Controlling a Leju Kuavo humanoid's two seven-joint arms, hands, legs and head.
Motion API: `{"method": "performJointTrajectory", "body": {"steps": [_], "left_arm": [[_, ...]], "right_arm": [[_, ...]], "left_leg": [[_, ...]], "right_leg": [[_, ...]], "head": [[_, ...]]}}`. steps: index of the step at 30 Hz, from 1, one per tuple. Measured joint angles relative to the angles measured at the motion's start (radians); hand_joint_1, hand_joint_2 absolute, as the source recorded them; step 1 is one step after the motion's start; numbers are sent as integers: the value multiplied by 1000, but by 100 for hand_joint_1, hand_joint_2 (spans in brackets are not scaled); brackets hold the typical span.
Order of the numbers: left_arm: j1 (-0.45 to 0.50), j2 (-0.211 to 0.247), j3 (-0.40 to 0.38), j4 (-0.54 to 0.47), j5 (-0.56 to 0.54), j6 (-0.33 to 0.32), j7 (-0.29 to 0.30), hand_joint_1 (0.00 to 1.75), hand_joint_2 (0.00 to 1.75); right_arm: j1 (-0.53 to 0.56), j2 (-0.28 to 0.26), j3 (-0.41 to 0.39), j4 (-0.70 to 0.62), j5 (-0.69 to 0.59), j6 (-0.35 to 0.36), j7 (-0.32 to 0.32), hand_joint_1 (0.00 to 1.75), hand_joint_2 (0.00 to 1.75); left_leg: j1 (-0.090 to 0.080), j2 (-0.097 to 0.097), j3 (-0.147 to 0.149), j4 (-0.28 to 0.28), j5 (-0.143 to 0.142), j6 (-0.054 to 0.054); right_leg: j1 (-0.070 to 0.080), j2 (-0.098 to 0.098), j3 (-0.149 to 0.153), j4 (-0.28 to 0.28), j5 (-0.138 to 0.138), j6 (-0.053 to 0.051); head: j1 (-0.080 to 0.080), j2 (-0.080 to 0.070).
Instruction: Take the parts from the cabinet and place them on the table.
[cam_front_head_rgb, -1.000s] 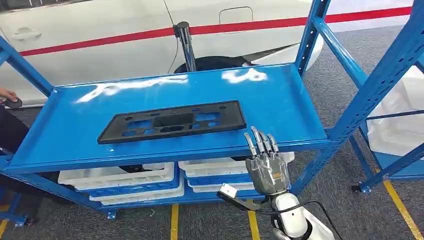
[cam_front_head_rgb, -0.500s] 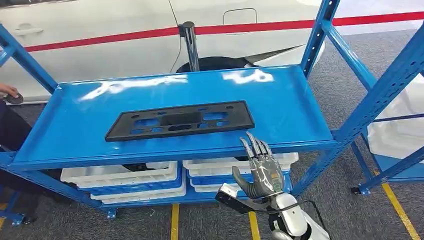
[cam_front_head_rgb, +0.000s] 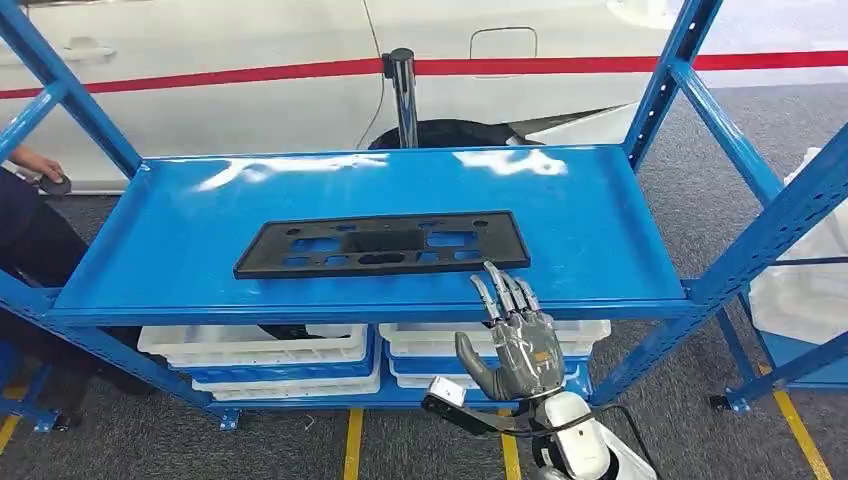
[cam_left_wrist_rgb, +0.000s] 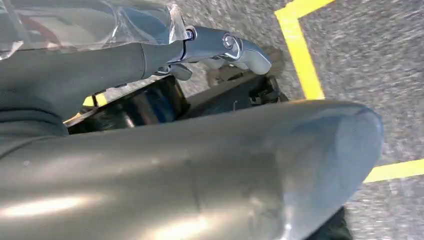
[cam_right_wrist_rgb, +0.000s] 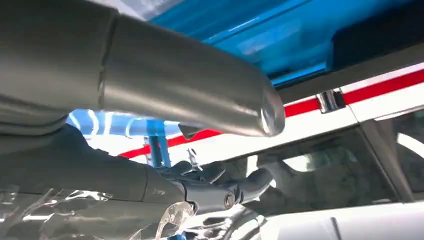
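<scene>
A flat black part (cam_front_head_rgb: 380, 243) with several cutouts lies lengthwise on the blue cabinet shelf (cam_front_head_rgb: 600, 220), near its front edge. My right hand (cam_front_head_rgb: 515, 340) is raised just in front of the shelf edge, fingers spread and pointing up, holding nothing. Its fingertips (cam_front_head_rgb: 492, 275) reach to just below the part's right end. The right wrist view shows my right hand (cam_right_wrist_rgb: 150, 100) empty, with the shelf's blue top surface in view. In the left wrist view my left hand (cam_left_wrist_rgb: 200, 165) hangs over the grey floor with nothing in it, fingers extended.
Blue uprights (cam_front_head_rgb: 740, 250) frame the shelf on both sides. White bins (cam_front_head_rgb: 270, 350) are stacked on the lower shelf. A person's hand (cam_front_head_rgb: 40, 170) holds a small dark thing at the far left. A white car (cam_front_head_rgb: 250, 50) stands behind, and a white bag (cam_front_head_rgb: 800, 285) at the right.
The camera has shifted, so the whole cabinet sits further right in the picture. My right hand has come closer to the part's right end, and its thumb has spread out.
</scene>
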Motion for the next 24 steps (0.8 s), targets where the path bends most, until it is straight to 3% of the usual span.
{"method": "performJointTrajectory", "body": {"steps": [4,6,8,9,10,11,12,13,14,15,16,19,20,21,22,23,24], "left_arm": [[0,0,0,0,0,0,0,0,0],[-1,-1,0,0,0,0,0,0,0],[-2,-2,0,0,-1,-1,2,0,0],[-1,-2,0,0,-1,-1,2,0,0],[-2,-2,0,0,-1,1,1,0,0],[-9,-2,0,0,-2,1,0,0,0],[-9,-2,0,0,-2,1,0,0,0],[-8,-3,0,0,-2,0,0,0,0],[-6,-3,0,0,-1,-1,1,0,0],[-5,-2,0,0,-1,-1,1,0,0],[-7,4,0,1,-1,0,1,0,0],[-4,1,0,1,-2,1,-1,0,0],[-2,0,0,1,-2,1,-2,0,0],[3,-2,0,1,-4,1,-2,0,0],[1,-2,0,2,-5,1,-3,0,0],[-3,-1,0,2,-5,0,-3,0,0],[-6,-3,0,2,-4,-5,-8,0,0]], "right_arm": [[0,0,0,0,0,0,0,0,0],[-1,1,1,-1,1,-1,0,0,0],[3,4,3,-4,11,-7,0,0,0],[4,5,3,-4,14,-8,-2,0,0],[4,5,4,-5,19,-11,-2,0,0],[5,5,4,-10,34,-13,-6,0,0],[5,6,4,-10,34,-15,-6,0,0],[4,6,4,-10,36,-17,-6,0,0],[2,6,4,-12,40,-20,-8,0,0],[2,6,4,-15,43,-21,-8,0,0],[3,6,3,-16,45,-25,-9,0,0],[4,7,3,-18,44,-38,-12,0,0],[2,14,3,-22,44,-46,-13,0,0],[7,13,0,-24,46,-55,-13,0,0],[7,12,0,-24,55,-62,-17,0,0],[7,12,0,-27,61,-66,-18,0,0],[12,10,0,-27,65,-66,-18,0,0]], "left_leg": [[0,0,0,0,0,0],[3,-3,-1,6,-2,0],[2,-4,-10,13,3,-7],[2,-6,-12,8,5,-11],[-6,66,-59,89,-31,1],[-38,89,-227,402,-131,30],[-46,89,-216,375,-108,45],[-57,89,-186,311,-71,62],[-73,97,-139,211,-22,89],[-94,127,-96,120,17,122],[-106,160,-81,88,7,144],[-114,141,-80,65,13,147],[-114,132,-69,42,22,154],[-98,127,-37,6,45,142],[-93,121,-30,-9,51,136],[-88,117,-30,-9,53,135],[-82,107,-30,-10,45,133]], "right_leg": [[0,0,0,0,0,0],[-3,-4,-2,-4,1,-8],[-4,-37,-13,18,-5,-49],[-6,-46,-17,23,-6,-52],[12,-75,-21,30,-11,-73],[41,-127,-17,28,-18,-85],[49,-136,-13,28,-21,-88],[57,-146,-7,28,-24,-92],[68,-157,-1,25,-26,-96],[72,-166,6,19,-28,-99],[77,-172,11,16,-29,-99],[66,-201,14,4,-28,-98],[70,-209,26,-9,-26,-95],[68,-170,29,-1,-32,-94],[65,-119,16,28,-47,-84],[62,-95,-15,86,-77,-75],[57,-86,-57,164,-110,-64]], "head": [[0,0],[2,0],[-8,0],[-7,0],[-11,0],[-11,0],[-11,0],[-11,0],[-12,0],[-11,0],[-9,0],[-10,0],[-9,0],[-10,0],[-10,0],[-10,0],[-9,0]]}}
